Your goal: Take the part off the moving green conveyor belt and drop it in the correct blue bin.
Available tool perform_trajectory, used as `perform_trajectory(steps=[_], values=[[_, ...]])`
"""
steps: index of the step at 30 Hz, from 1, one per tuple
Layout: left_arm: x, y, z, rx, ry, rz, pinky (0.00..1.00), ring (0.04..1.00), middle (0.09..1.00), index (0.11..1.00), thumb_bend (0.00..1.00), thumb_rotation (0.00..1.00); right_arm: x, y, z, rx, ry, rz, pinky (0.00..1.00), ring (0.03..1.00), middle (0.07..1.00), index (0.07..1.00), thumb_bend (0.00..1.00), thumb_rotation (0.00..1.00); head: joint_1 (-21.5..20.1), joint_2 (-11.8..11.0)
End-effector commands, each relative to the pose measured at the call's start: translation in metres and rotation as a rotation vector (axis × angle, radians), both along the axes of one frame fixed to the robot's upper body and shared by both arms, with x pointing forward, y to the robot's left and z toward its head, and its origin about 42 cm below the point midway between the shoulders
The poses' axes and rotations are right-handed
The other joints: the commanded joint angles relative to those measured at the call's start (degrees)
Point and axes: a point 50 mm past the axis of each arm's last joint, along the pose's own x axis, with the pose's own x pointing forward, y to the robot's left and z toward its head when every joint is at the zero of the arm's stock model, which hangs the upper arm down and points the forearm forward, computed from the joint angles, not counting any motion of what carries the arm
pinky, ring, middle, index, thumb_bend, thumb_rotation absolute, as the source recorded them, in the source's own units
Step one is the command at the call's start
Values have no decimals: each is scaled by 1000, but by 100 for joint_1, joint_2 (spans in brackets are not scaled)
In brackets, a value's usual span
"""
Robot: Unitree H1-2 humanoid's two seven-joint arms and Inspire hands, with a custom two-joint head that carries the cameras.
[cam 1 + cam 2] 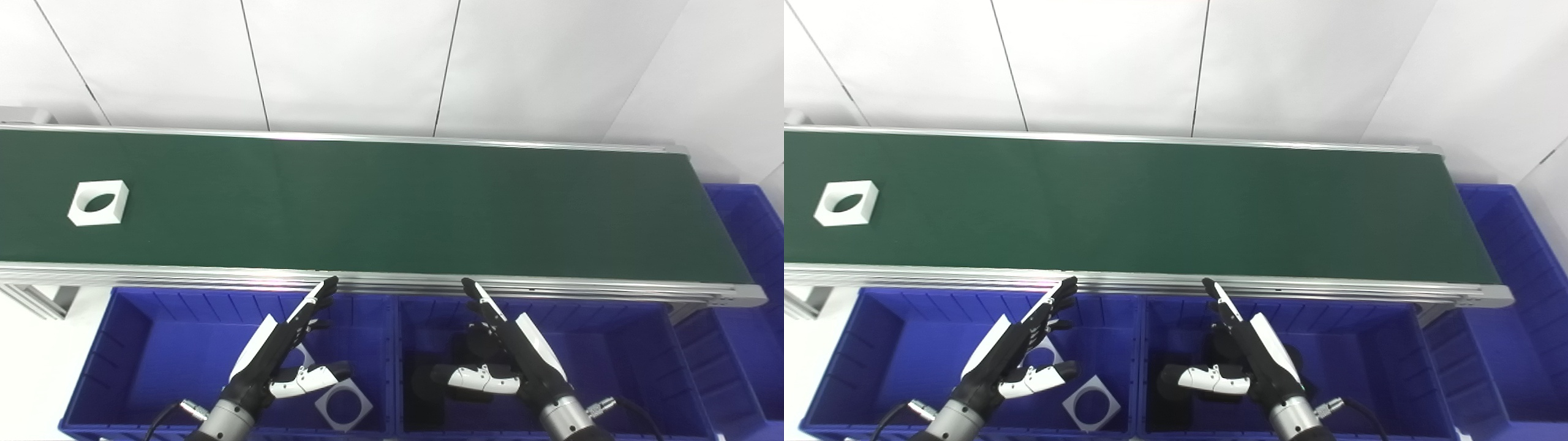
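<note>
Part on belt, my hands idle.
I saw the part (98, 203) far left on the belt (392, 208); left hand (278, 355) and right hand (505, 361) hovered open and empty over the bins (122, 343).

White part (98, 203) on plain dark green belt (392, 208); bins (135, 343) blue.

A white square part (98, 203) with a round hole lies on the green conveyor belt (392, 208)
</note>
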Motion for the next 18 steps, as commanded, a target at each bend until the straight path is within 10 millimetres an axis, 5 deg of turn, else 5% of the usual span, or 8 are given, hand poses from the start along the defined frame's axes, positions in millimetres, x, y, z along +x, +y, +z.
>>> perform_trajectory(steps=[1, 18], values=[[5, 0, 9, -12, -64, 1, 832, 946, 976, 970, 751, 689, 3, 1, 8, 9, -64, 13, 825, 950, 986, 1000, 916, 521, 5, -5], [5, -1, 8, -13, -72, 7, 834, 940, 971, 963, 725, 751, 2, 3, 6, 1, -69, 7, 793, 946, 984, 1000, 900, 720, 7, -30]])
